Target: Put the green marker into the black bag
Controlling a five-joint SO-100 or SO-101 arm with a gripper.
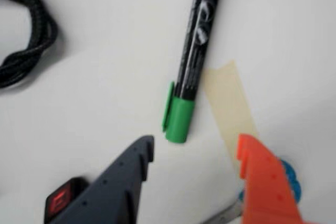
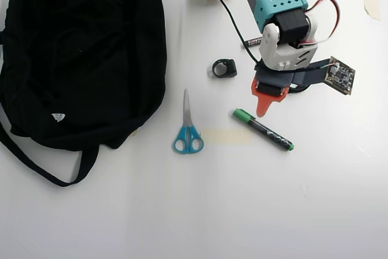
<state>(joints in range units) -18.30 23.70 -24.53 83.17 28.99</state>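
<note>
The white worktop (image 2: 291, 210) carries everything. Largest on it is the black bag (image 2: 85, 53), which fills the upper left of the overhead view, its strap (image 2: 42, 165) looping out below it and a small white mark (image 2: 57, 116) low on the fabric.

The arm (image 2: 282, 10) comes down from the top edge in the overhead view, teal and white with a small circuit board (image 2: 339, 76) at its side. Its end effector (image 1: 194, 153) is open: in the wrist view the dark finger (image 1: 126, 177) and the orange finger (image 1: 262, 177) stand well apart with bare worktop between them, holding nothing.

The green marker (image 2: 264, 130) lies flat on the worktop just below the orange finger in the overhead view, well apart from the bag. In the wrist view its green cap (image 1: 178, 116) sits just beyond the gap between the two fingers (touching neither).

The blue-handled scissors (image 2: 188, 127) lie between bag and marker, blades pointing up the overhead view. A strip of pale tape (image 2: 225, 136) lies between the scissors and the marker. A small black ring-shaped object (image 2: 224, 68) sits above them, near the arm. A coiled black cable (image 1: 23, 30) shows at the wrist view's left edge.
</note>
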